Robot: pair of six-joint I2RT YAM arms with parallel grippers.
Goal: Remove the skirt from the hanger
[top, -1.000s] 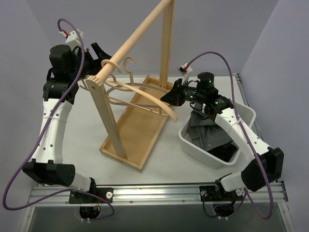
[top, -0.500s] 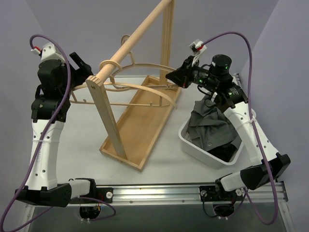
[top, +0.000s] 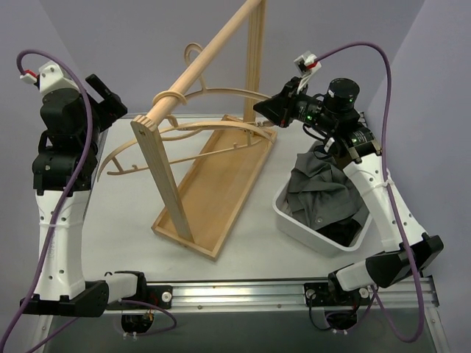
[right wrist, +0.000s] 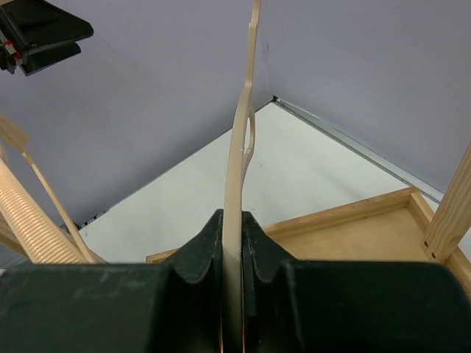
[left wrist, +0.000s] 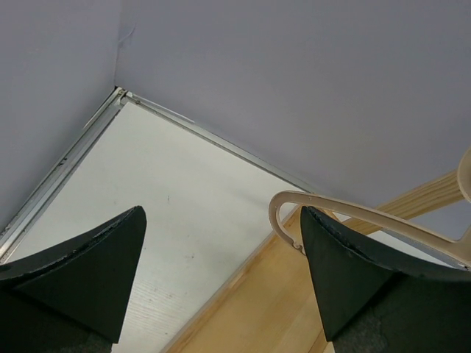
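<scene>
The grey skirt [top: 320, 195] lies crumpled in the white bin [top: 291, 220] at the right, off the hanger. The cream curved hanger [top: 221, 92] hangs slantwise by the wooden rod [top: 213, 51], its hook up near the rod. My right gripper [top: 263, 110] is shut on the hanger's right end; in the right wrist view the thin hanger strip [right wrist: 239, 147] is pinched between the fingers of the right gripper [right wrist: 232, 217]. My left gripper [top: 110, 99] is raised at the far left, open and holding nothing. In the left wrist view the left gripper [left wrist: 221, 213] stands wide, with the hanger's tip [left wrist: 283, 209] beside its right finger.
The wooden rack has a slanted post [top: 165, 184] and a long tray base [top: 213, 191] across the middle of the table. The back wall and the table's metal edge [left wrist: 81, 140] lie close behind the left gripper.
My left arm has swung up and to the left, away from the rack. The right gripper has risen and moved back with the hanger's end, so the hanger now sits higher beside the rod.
</scene>
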